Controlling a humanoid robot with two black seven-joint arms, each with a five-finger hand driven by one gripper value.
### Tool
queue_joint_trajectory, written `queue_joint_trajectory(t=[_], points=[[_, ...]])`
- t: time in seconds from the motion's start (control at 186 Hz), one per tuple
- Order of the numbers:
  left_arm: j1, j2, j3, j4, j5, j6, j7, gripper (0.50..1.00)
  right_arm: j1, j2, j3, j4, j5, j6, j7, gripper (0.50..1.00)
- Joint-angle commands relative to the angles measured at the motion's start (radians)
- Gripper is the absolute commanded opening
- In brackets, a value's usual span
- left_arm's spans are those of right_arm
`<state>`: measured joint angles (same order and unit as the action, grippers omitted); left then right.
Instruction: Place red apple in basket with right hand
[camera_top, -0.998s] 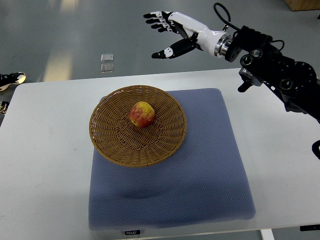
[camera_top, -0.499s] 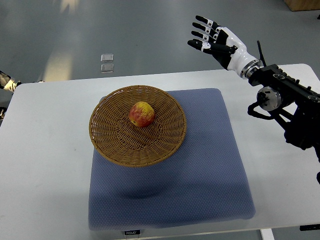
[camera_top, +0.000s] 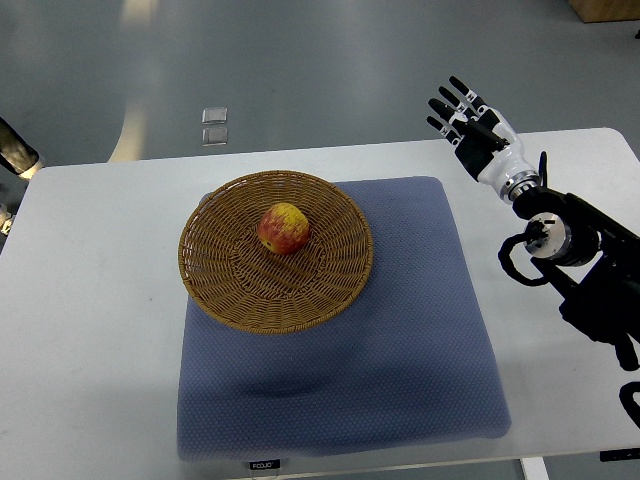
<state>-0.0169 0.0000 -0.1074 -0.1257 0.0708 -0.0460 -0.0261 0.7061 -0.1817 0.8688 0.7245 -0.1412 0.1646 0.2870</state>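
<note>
A red and yellow apple lies inside the round wicker basket, a little above its middle. The basket rests on the upper left part of a blue-grey mat. My right hand is well to the right of the basket, above the table's far edge, fingers spread and holding nothing. Its black arm comes in from the right edge. The left arm does not show.
The white table carries the mat. A dark object shows at the left edge beyond the table. Two small square plates lie on the grey floor behind the table.
My right hand has pulled back from above the basket's far side toward the right and nearer the table edge, staying open. The apple and basket have not moved.
</note>
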Motion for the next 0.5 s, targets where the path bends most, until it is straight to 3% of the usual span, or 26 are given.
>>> queue_joint_trajectory(t=[0.0, 0.494], points=[[0.000, 0.000, 0.000, 0.000, 0.000, -0.002, 0.000, 1.000, -0.010, 0.018, 0.001, -0.002, 0.011, 0.001, 0.015, 0.915], [0.000, 0.000, 0.000, 0.000, 0.000, 0.000, 0.000, 1.000, -0.033, 0.033, 0.003, -0.014, 0.074, 0.000, 0.064, 0.915]])
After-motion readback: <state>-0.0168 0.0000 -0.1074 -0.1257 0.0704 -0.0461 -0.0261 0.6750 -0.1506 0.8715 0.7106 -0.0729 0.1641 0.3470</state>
